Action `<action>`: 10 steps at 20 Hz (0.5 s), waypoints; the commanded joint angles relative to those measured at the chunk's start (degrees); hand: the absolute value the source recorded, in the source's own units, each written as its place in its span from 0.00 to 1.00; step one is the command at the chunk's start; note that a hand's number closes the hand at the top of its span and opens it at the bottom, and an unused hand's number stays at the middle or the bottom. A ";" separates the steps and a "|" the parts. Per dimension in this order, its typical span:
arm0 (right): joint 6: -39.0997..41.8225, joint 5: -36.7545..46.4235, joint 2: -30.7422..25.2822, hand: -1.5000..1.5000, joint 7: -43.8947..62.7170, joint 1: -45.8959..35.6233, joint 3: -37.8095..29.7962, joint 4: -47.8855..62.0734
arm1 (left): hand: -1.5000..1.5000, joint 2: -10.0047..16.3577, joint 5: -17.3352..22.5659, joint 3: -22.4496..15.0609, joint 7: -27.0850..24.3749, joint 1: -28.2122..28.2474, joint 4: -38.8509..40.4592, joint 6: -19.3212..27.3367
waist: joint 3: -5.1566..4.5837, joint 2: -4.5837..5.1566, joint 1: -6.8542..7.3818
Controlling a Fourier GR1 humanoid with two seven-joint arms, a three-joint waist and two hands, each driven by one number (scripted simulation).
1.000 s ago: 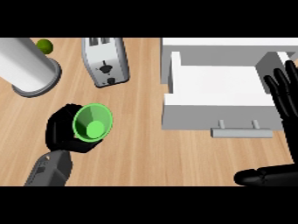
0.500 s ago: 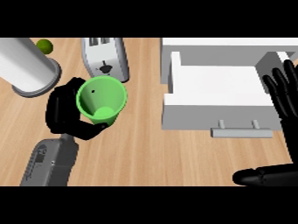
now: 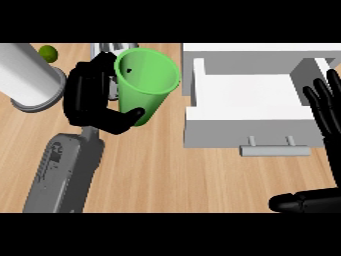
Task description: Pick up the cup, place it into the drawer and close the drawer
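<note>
1. Head view: grips a tall bright-green plastic cup (image 3: 147,82) in the black left hand (image 3: 92,97), fingers and thumb curled round its wall, open mouth tipped toward the camera.
2. Holds the cup over the pale wooden counter (image 3: 180,180), just left of the open white drawer (image 3: 239,132) and apart from it.
3. Rests the black right hand (image 3: 339,125) at the right edge, fingers straight and spread, beside the drawer's right wall.
4. Shows a grey bar handle (image 3: 275,148) on the drawer front, and a white cylinder (image 3: 18,75) and a small green fruit (image 3: 48,52) at upper left.
</note>
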 commanded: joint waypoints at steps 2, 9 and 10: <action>1.65 -1.10 -1.44 0.00 -0.69 0.62 -1.72 0.44 | 1.00 -0.21 -1.61 -0.49 6.17 -7.95 1.01 5.21 | 0.01 0.03 -0.04; 1.11 -3.46 -1.80 0.00 -0.50 -4.65 -4.08 4.67 | 1.00 -0.21 -2.83 -1.37 4.80 -21.23 13.04 9.76 | 0.01 0.23 -0.31; -0.10 1.90 0.88 0.00 -0.26 0.30 1.99 0.04 | 1.00 -0.22 -3.55 -1.59 5.44 -19.81 11.62 9.71 | 0.00 0.09 -0.20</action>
